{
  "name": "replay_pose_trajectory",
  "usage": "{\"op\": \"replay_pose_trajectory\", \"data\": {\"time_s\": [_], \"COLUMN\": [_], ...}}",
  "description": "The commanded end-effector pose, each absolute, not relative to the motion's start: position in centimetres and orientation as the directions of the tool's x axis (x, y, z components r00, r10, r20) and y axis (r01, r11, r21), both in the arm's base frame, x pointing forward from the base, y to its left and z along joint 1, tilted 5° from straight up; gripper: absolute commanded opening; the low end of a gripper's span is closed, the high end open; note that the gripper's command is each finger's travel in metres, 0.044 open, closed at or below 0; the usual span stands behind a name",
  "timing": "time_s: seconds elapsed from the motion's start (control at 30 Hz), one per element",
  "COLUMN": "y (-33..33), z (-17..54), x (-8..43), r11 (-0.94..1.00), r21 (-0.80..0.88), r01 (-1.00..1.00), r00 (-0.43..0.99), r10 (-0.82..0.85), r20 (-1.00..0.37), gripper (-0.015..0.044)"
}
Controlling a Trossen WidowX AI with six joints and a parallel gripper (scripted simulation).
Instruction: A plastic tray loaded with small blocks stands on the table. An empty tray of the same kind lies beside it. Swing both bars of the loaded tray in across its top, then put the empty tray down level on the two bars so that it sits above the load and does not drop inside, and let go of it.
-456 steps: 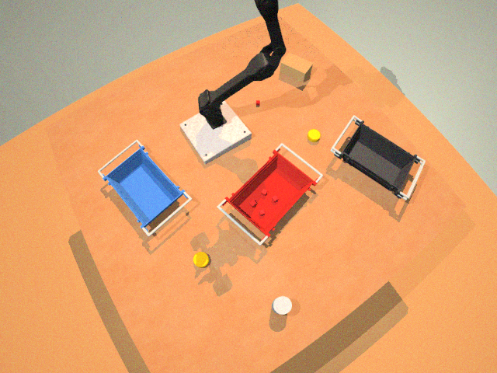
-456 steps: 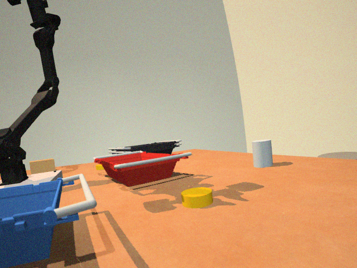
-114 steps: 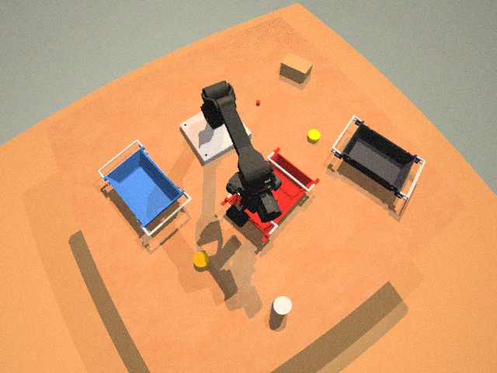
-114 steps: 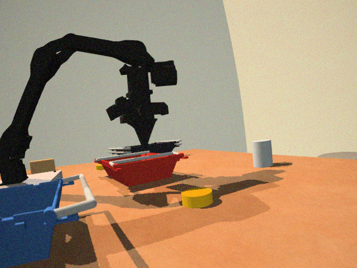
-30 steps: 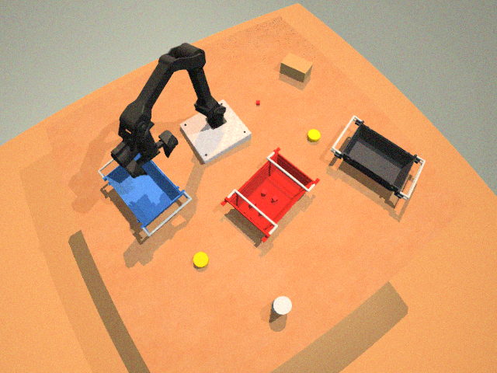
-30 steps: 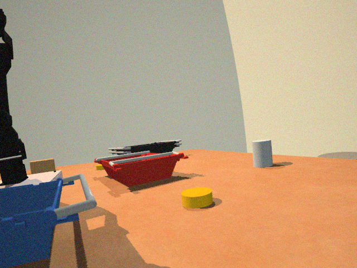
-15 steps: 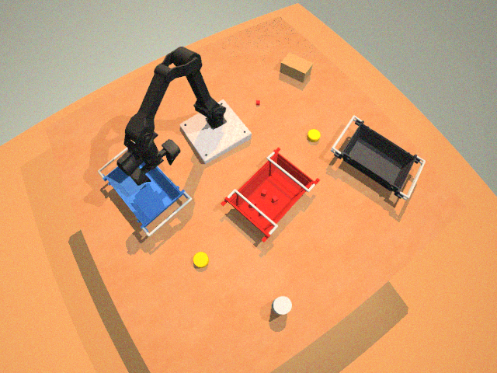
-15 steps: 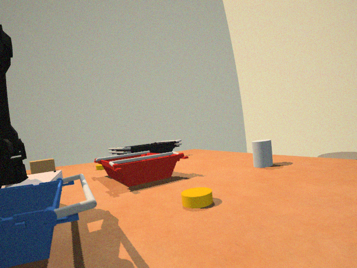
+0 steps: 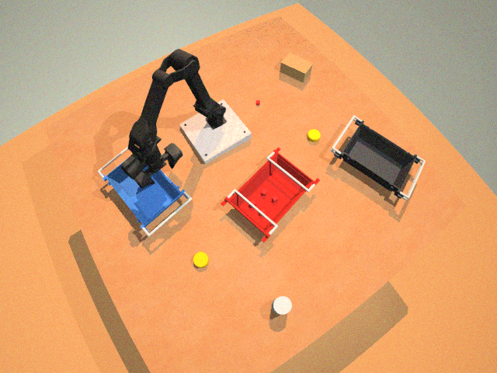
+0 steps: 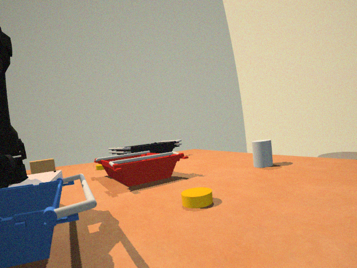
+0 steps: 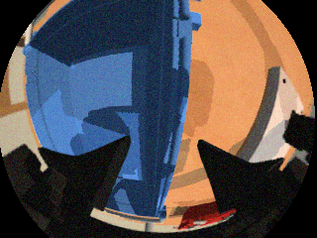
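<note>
Blue tray [image 9: 138,212] [image 10: 25,239] [image 11: 104,79] — below the open tool [image 9: 154,174] [image 11: 164,142]

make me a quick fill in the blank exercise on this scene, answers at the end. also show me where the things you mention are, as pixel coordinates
The loaded plastic tray [image 9: 290,199] [image 10: 146,170] is coloured ____.
Its two white bars lie ____ its top.
The open black gripper [image 9: 154,170] [image 11: 164,142] is at the empty tray coloured ____.
The short round discs [image 9: 200,259] [image 10: 197,197] on the table are ____.

Missing words: red; across; blue; yellow

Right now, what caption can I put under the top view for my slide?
The open fingers reach down at the blue tray; both bars cross the red tray.
</note>
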State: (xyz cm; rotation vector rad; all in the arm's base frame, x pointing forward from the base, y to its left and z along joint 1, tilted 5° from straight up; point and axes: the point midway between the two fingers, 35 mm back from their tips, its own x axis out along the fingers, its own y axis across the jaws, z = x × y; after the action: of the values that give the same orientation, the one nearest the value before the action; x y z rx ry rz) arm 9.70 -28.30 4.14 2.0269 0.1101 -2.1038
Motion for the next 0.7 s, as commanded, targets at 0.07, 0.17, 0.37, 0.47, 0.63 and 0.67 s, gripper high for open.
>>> {"op": "replay_pose_trajectory", "data": {"time_s": [0.07,0.17,0.37,0.47,0.63,0.67], "y": [-28.21,-28.21,-28.21,-28.21,-28.21,-28.21], "z": [4.01,4.01,4.01,4.01,4.01,4.01], "x": [9.74,9.74,9.74,9.74,9.74,9.74], "r11": [-0.973,-0.973,-0.973,-0.973,-0.973,-0.973], "r21": [0.094,0.094,0.094,0.094,0.094,0.094], "r01": [0.212,0.212,0.212,0.212,0.212,0.212], "r00": [-0.022,-0.022,-0.022,-0.022,-0.022,-0.022], "r10": [-0.101,-0.101,-0.101,-0.101,-0.101,-0.101], "r20": [-0.995,-0.995,-0.995,-0.995,-0.995,-0.995], "gripper": [0.0323,0.0279,0.0215,0.0195,0.0161,0.0155]}}
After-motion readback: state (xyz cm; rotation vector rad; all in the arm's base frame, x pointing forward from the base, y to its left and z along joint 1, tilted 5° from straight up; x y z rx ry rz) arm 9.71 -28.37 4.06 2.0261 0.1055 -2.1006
